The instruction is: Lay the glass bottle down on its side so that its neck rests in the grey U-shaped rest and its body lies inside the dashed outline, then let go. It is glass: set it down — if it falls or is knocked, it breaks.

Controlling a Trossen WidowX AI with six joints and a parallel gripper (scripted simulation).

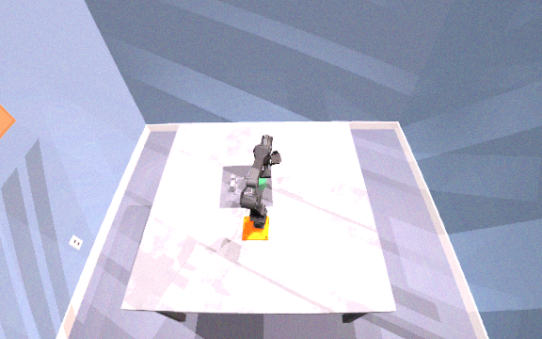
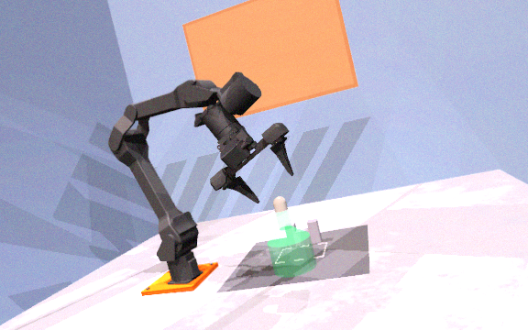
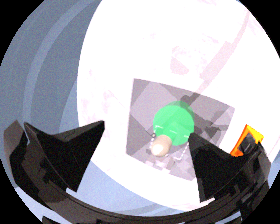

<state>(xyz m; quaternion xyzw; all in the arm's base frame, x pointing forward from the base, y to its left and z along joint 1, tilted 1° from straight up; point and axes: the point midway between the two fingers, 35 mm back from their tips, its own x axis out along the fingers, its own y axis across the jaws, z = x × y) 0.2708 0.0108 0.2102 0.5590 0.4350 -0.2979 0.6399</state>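
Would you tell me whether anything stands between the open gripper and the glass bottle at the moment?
Nothing visible stands between them: the open gripper is above the upright green bottle, with its pale stopper uppermost, and the wrist view shows the bottle unobstructed ahead.

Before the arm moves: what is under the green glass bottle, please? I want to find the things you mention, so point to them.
The green bottle [image 2: 292, 258] [image 3: 172, 117] stands upright on the grey mat [image 2: 348, 257] [image 3: 146, 100]. The dashed outline [image 2: 325, 249] shows partly through the glass in the exterior view. The mat's surface directly beneath the base is covered, so I cannot describe it.
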